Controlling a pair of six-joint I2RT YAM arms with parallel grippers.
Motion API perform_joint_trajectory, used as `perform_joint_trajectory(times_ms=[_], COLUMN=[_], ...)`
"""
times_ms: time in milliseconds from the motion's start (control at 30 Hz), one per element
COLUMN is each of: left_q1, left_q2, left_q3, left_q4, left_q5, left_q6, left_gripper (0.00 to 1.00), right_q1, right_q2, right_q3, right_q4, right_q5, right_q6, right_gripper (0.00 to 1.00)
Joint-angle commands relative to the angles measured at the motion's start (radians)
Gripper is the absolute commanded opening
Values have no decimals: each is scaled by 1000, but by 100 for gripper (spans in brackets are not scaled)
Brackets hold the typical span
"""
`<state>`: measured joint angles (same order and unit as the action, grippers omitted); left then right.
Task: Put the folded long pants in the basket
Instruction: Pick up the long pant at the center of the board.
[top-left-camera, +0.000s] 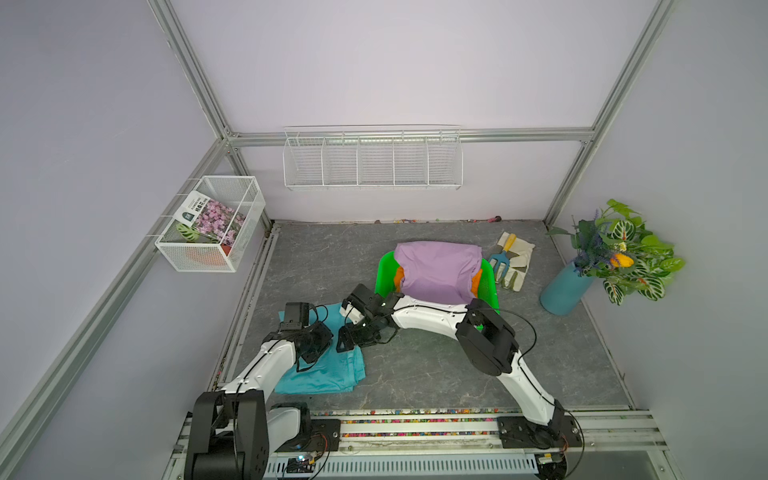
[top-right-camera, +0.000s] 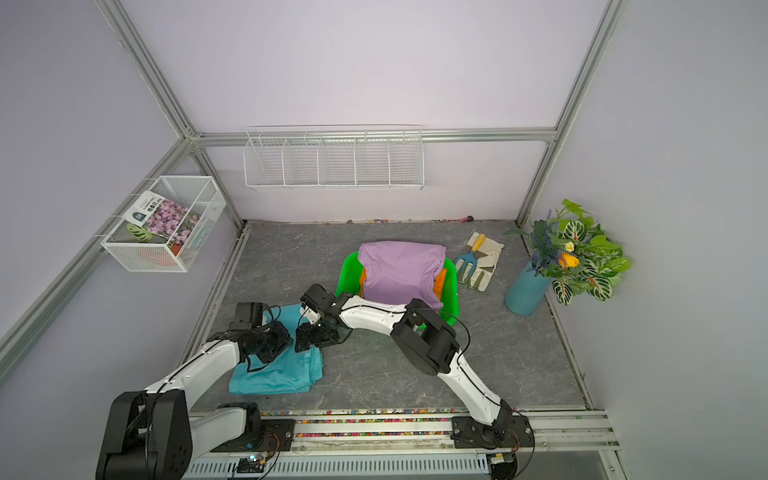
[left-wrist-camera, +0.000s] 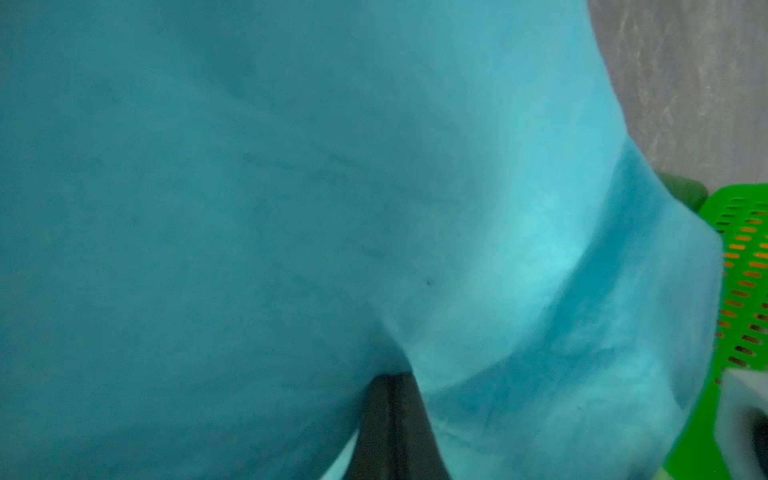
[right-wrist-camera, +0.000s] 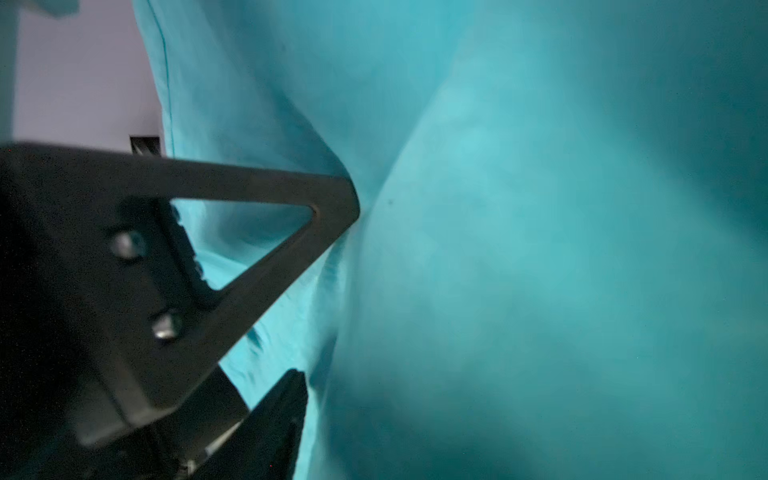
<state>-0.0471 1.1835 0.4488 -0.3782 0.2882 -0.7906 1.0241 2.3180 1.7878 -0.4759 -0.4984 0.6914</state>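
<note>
Near the basket (top-left-camera: 384, 272), teal pants (top-left-camera: 332, 374).

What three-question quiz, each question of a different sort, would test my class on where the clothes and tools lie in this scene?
1. Multiple choice: which colour of pants lies on top in the green basket? A lilac, B orange, C teal.
2. True or false: the teal pants lie on the table, outside the basket.
3. Short answer: what lies on the cream gloves?

Key:
1. A, the lilac pants.
2. True.
3. The hand fork.
</note>
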Motion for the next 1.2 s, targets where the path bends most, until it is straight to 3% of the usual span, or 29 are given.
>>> perform_joint_trajectory(times_ms=[0, 100, 133, 400, 433, 500, 567, 633, 967, 1167], left_q1=[0, 0, 0, 1, 1, 15, 41, 77, 219, 224], left_q2=[36, 31, 27, -64, -71, -81, -74, -61, 115, 231], left_q3=[-23, -24, -25, 77, 108, 167, 205, 229, 264, 327], left_q4=[-33, -33, -34, -123, -142, -165, -172, -164, -204, -203], left_q5=[-1, 0, 1, -12, -15, 14, 60, 126, 169, 79], left_q6=[13, 11, 11, 64, 85, 130, 154, 180, 315, 365], left_gripper=[0, 0, 0, 0, 4, 40, 69, 79, 83, 81], right_q1=[4, 2, 1, -39, -48, -68, -87, -109, -162, -160], right_q2=[32, 24, 19, -56, -68, -92, -110, -117, -124, -98], right_q3=[4, -1, -1, 2, 1, -2, -8, -9, -25, -43], right_q4=[-1, 0, 0, -27, -46, -90, -120, -139, -213, -162], right_q5=[-43, -37, -30, 61, 79, 121, 158, 159, 156, 114], right_q6=[-4, -8, -9, -1, -6, -25, -43, -57, -143, -127], right_gripper=[40, 6, 0, 0, 0, 0, 0, 0, 0, 0])
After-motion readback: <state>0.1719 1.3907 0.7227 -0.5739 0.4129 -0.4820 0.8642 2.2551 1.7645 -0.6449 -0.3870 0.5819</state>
